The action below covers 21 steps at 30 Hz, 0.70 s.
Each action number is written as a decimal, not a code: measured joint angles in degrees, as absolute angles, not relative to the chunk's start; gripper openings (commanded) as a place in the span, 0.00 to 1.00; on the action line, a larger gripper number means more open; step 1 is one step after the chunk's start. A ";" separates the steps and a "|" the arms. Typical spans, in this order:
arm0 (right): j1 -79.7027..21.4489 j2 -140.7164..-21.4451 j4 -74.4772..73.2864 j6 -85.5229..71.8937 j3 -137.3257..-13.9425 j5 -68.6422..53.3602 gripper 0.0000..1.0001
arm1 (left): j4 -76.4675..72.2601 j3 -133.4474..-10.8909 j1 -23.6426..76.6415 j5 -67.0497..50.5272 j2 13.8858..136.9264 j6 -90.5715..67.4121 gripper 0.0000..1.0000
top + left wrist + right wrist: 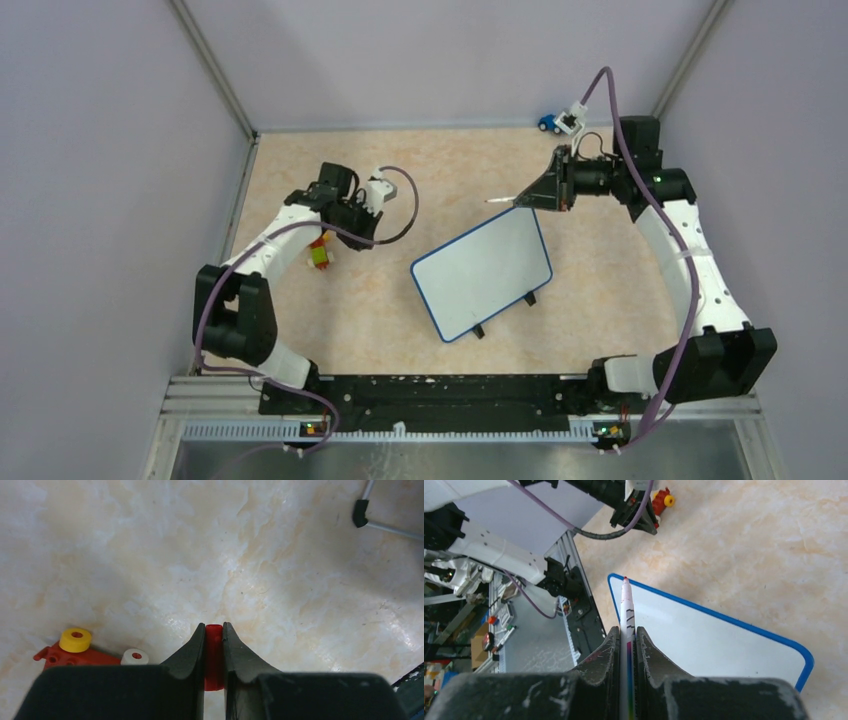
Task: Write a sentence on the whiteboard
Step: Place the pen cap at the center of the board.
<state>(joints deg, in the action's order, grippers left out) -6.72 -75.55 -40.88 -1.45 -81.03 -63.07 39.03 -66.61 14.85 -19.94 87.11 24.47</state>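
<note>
The whiteboard (482,272) lies tilted mid-table, with a blue rim and black clip feet. Its face is blank, and no red sentence shows on it. It also shows in the right wrist view (724,640). My right gripper (522,198) is shut on a white marker (626,605). The marker's red tip hovers just beyond the board's far edge, above the table. In the right wrist view the gripper (626,630) clamps the marker barrel. My left gripper (358,232) is left of the board, over bare table. In its own view it (214,626) is shut on a red marker cap (214,655).
A red, yellow and white toy (320,252) sits just left of my left gripper; it also shows in the left wrist view (75,650). A small blue toy car (549,123) is at the back wall. A board foot (359,514) shows at upper right in the left wrist view.
</note>
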 measured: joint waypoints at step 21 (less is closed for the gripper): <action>-9.41 -70.24 -44.23 10.24 -68.23 -57.89 0.00 | 34.70 -60.95 11.81 -16.82 99.33 23.79 0.20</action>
<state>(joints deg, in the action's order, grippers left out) -9.41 -70.24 -44.23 10.24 -68.23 -57.89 34.70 -60.95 11.81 -16.82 99.33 23.79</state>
